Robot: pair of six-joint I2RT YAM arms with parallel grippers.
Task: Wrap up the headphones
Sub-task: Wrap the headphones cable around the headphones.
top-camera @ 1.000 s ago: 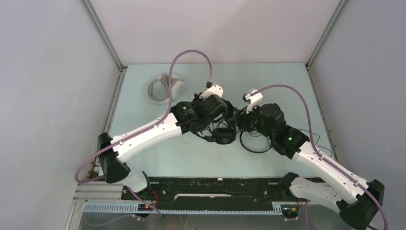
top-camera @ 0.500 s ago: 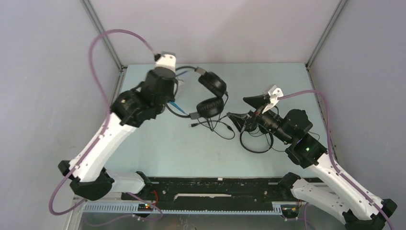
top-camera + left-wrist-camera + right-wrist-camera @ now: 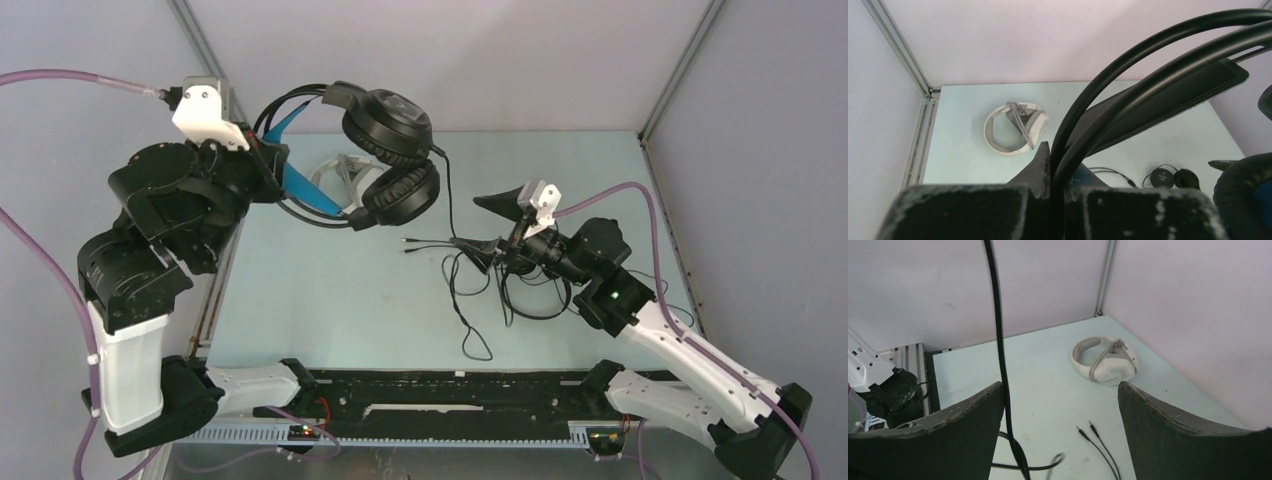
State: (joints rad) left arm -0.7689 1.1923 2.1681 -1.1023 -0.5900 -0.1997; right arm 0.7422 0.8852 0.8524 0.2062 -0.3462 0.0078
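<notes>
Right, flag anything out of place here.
The black headphones hang in mid-air, clamped by the headband in the left tool, and their cable dangles unwrapped to the table, sprawling loosely beside the open right tool.

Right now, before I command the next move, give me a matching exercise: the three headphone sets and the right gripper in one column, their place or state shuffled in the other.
1. black-and-blue headphones
2. white-grey headphones
3. slim black headphones
4. right gripper

A. open
B. lying at the far left of the table
C. held in the air by the left gripper
D. lying on the table's right side

Pairs: 1-C, 2-B, 3-D, 4-A
</notes>
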